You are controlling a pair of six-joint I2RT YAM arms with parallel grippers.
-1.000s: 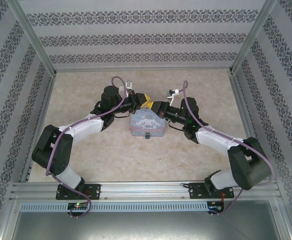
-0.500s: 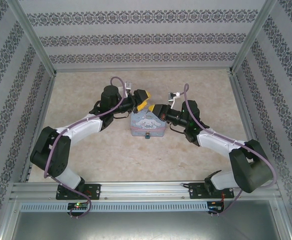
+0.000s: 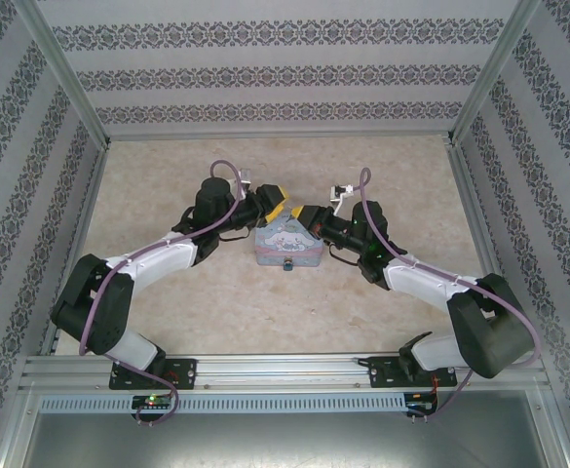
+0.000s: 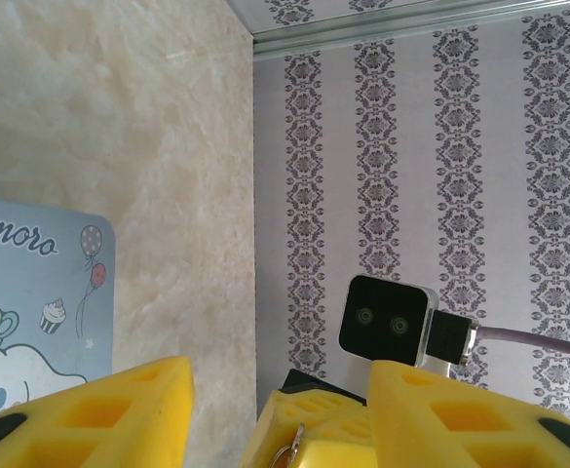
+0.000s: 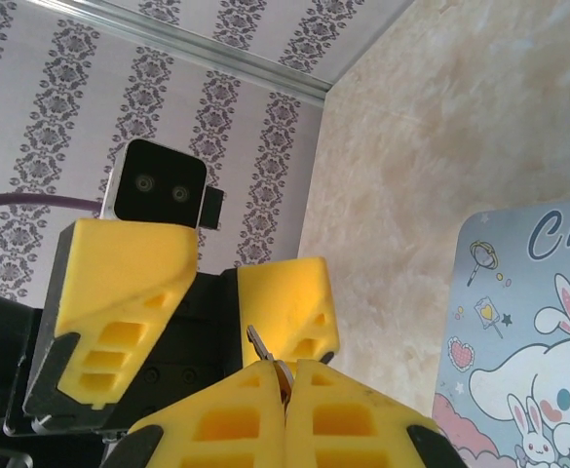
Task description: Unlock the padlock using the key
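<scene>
My right gripper (image 5: pixel 286 375) is shut on a small metal key (image 5: pixel 261 344), whose tip sticks out past the yellow pads. My left gripper (image 4: pixel 280 419) is open, its yellow fingers (image 5: pixel 119 292) standing on either side of the right gripper's tips without holding them. The two grippers meet nose to nose, left gripper (image 3: pixel 277 205) and right gripper (image 3: pixel 300 216), above the back edge of the pale blue cartoon tin (image 3: pixel 287 244). The tiny blue padlock (image 3: pixel 287 264) hangs at the tin's front edge, apart from both grippers.
The tin lid (image 5: pixel 528 331) lies below the key hand, and its corner (image 4: pixel 31 292) shows in the left wrist view. The patterned back wall (image 3: pixel 285 73) rises behind the arms. Beige tabletop (image 3: pixel 265 312) stretches toward the near rail.
My left gripper went from shut to open around the right gripper's tips. Both grippers shifted slightly, and the right one stayed shut on the key.
</scene>
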